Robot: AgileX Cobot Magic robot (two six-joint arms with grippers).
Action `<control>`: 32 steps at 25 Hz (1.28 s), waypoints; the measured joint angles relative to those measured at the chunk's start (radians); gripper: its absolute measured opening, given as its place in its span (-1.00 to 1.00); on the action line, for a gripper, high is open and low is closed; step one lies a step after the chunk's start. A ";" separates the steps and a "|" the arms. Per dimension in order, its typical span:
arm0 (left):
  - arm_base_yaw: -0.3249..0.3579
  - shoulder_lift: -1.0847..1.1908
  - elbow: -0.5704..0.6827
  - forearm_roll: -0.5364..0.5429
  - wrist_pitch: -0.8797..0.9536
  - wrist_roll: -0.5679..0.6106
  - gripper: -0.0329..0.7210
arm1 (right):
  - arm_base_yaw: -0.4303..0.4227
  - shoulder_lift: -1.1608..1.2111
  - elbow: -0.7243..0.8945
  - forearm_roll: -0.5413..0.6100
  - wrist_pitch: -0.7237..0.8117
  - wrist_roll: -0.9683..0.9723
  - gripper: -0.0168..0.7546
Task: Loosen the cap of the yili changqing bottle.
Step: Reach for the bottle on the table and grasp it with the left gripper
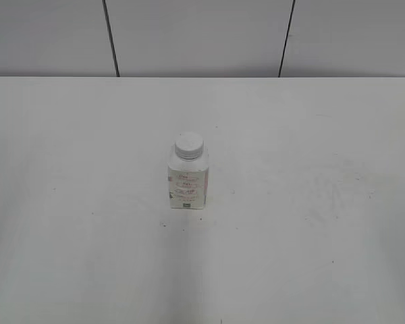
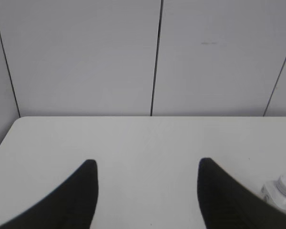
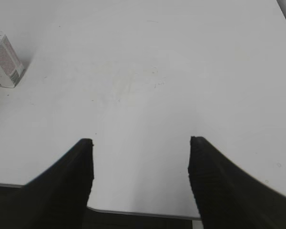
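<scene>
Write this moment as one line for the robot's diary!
bottle: upright on table | cap: on | left gripper: open, empty | right gripper: open, empty

A bare test bench, lab-like: a plain white table (image 1: 310, 256) ahead of the jaws, backed by seamed grey wall panels (image 2: 86, 57).

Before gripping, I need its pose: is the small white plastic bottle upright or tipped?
Upright: small white plastic bottle stands on its base, round white cap on top.

We see the yili changqing bottle (image 1: 187, 178) standing alone mid-desk (image 1: 310, 236), open surface on every side, a paneled wall (image 1: 202, 37) behind.
</scene>
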 joint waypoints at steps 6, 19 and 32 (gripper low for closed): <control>0.000 0.099 0.000 0.018 -0.210 0.000 0.20 | 0.000 0.000 0.000 0.000 0.000 0.000 0.34; 0.000 0.243 0.118 0.037 -0.550 0.000 0.20 | 0.000 0.000 0.000 0.000 0.000 0.000 0.34; 0.000 0.365 0.230 0.037 -0.791 0.000 0.20 | 0.000 0.000 0.000 0.007 0.000 0.000 0.34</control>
